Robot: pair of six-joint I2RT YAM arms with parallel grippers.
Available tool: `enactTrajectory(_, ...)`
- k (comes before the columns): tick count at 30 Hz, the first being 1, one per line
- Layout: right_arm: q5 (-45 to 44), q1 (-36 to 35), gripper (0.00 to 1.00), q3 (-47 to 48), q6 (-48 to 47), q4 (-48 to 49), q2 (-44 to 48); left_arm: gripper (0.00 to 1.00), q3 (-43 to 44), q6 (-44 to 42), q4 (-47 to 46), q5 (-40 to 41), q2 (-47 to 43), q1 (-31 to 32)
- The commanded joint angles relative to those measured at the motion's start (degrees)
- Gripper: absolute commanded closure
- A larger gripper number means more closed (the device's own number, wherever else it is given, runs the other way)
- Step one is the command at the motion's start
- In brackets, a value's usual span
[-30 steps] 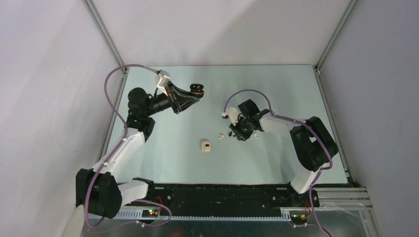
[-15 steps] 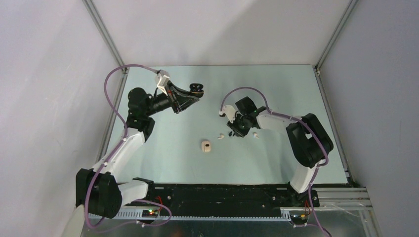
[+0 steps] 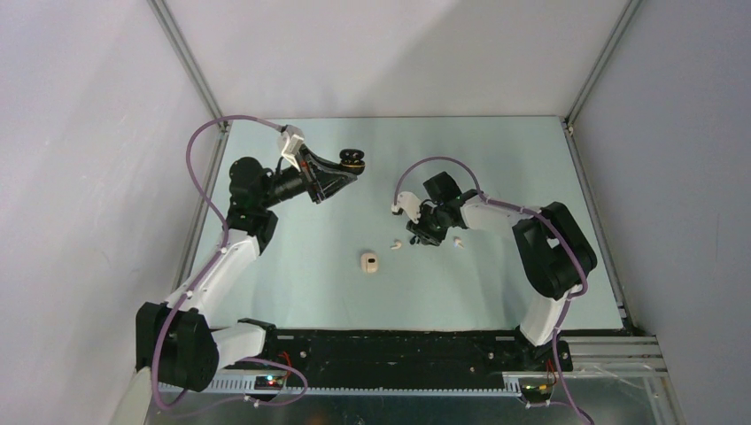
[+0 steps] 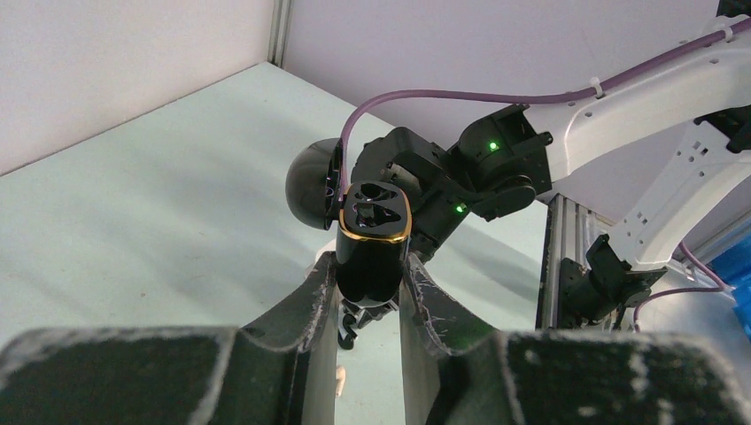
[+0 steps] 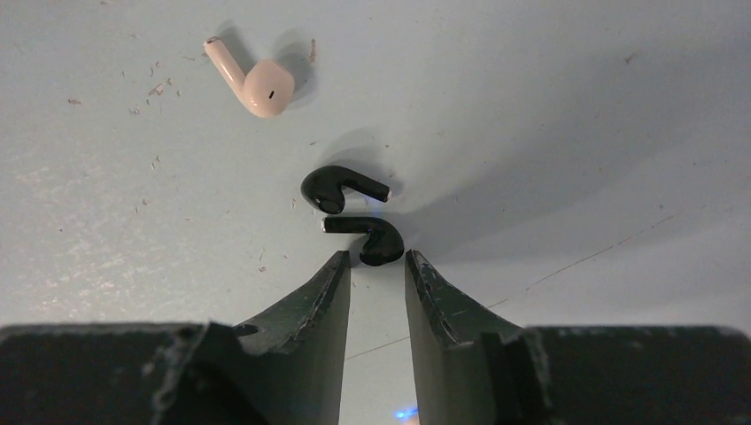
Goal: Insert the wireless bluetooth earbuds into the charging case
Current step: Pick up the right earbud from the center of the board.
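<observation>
Nearest the arm bases, a cream charging case [image 3: 370, 262] is lying on the pale green table [image 3: 301, 292], untouched by either arm. Whether its lid is shut cannot be told from the overhead view.

Just beyond it, the right gripper [image 5: 376, 261] is pointing down at the table surface. Its jaws are standing slightly parted with nothing between them, and bare table is showing through the gap. The nearer black earbud [image 5: 367, 239] is lying flat on the table right at the fingertips, its bulb at the mouth of the gap but not clamped. The farther black earbud [image 5: 341, 188] is lying just beside the first, the two stems pointing opposite ways. One cream earbud [image 3: 398, 242] is resting near the gripper on its left, and a second cream earbud [image 3: 459, 241] is resting on its right; both are lying loose on the table.

Farthest back, the left gripper [image 4: 370, 263] is holding the black charging case [image 4: 372, 252] clear of the table, jaws closed on the body. The case is standing open, gold rim and empty wells facing up, with its lid [image 4: 312, 184] hinged back.
</observation>
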State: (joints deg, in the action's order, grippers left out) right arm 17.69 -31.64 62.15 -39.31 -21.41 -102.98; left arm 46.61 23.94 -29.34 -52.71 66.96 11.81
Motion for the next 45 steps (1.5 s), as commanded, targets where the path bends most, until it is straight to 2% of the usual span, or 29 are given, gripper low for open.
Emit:
enactTrajectory(1,1.2,0.2,0.66,1.2,-4.9,-0.4,-1.6,1.00,0.0,-1.0,-1.5,0.3,-0.5,-0.4)
enactTrajectory(12,0.6,-0.1,0.67,1.7,-6.4,-0.7,-2.7,1.00,-0.3,-1.1,-1.5,0.6,-0.1,-0.3)
enactTrajectory(22,0.1,-0.3,0.87,1.8,-7.7,-2.2,-2.1,1.00,-0.2,-1.5,-1.5,0.7,0.6,-0.3)
enactTrajectory(26,-4.4,-0.3,1.00,1.9,-9.5,-3.6,2.1,1.00,-0.8,-2.0,-1.5,2.3,0.7,-0.3)
enactTrajectory(32,-15.4,-0.5,1.00,5.4,-11.4,-4.2,14.6,1.00,-2.6,-3.0,-1.4,7.1,1.6,0.9)
enactTrajectory(37,-23.8,-2.7,1.00,5.9,-15.3,5.4,26.2,1.00,-2.0,-2.8,-1.6,14.2,2.6,3.5)
enactTrajectory(42,-30.2,-7.3,1.00,5.9,-22.1,16.2,30.7,1.00,-1.3,-5.5,-6.2,19.4,3.8,7.4)
enactTrajectory(45,-33.3,-9.9,1.00,5.9,-25.4,21.5,31.8,1.00,-2.0,-7.9,-9.8,19.9,4.5,8.8)
